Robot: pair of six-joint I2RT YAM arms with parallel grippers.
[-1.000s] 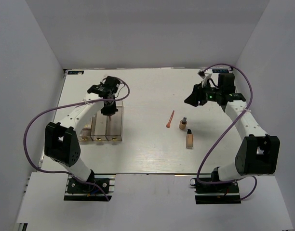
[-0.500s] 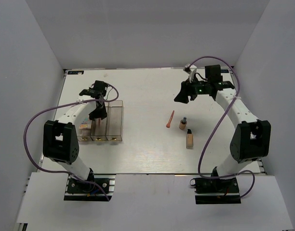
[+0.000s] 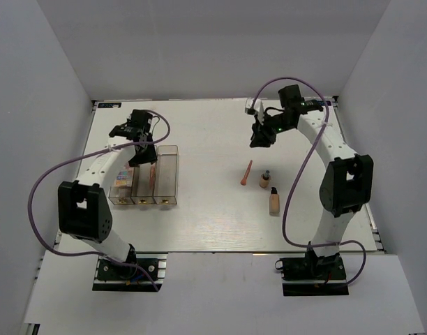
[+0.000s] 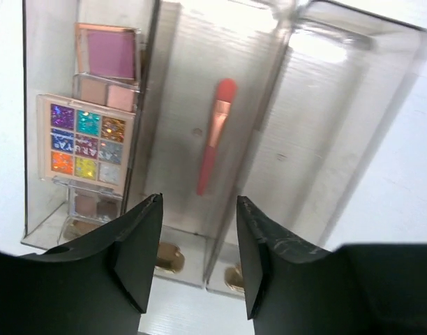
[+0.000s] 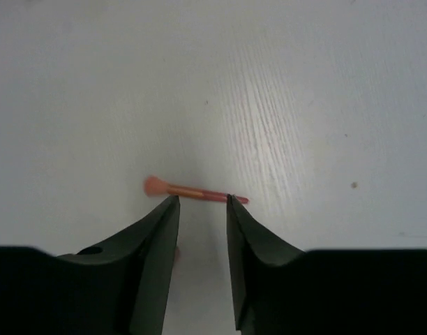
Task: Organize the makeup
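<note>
Above the far end of the clear acrylic box (image 3: pixel 168 174): left tool (image 3: pixel 138 142), jaws partly apart, nothing held. Only its wrist camera shows the box's contents plainly; the overhead view gives them as faint colour.
- Left compartment: pink compact (image 4: pixel 109 52), multicoloured glitter palette (image 4: pixel 86 137), brown-toned palettes (image 4: pixel 105 94) beneath, count unclear.
- Middle compartment: one coral stick (image 4: pixel 215 136), lying lengthwise.

Right of the box, well apart from it, on the bare tabletop (image 3: pixel 206 209):
- Second coral stick (image 3: pixel 246 173).
- Just beyond it, far bottle (image 3: pixel 265 179) and near bottle (image 3: pixel 273 201), both beige and dark-capped, seen overhead only.

Right of the box, toward the tabletop's far edge: right tool (image 3: pixel 259 142), jaws partly apart, nothing held. Its wrist camera shows the second coral stick lying flat just past the fingertips.
</note>
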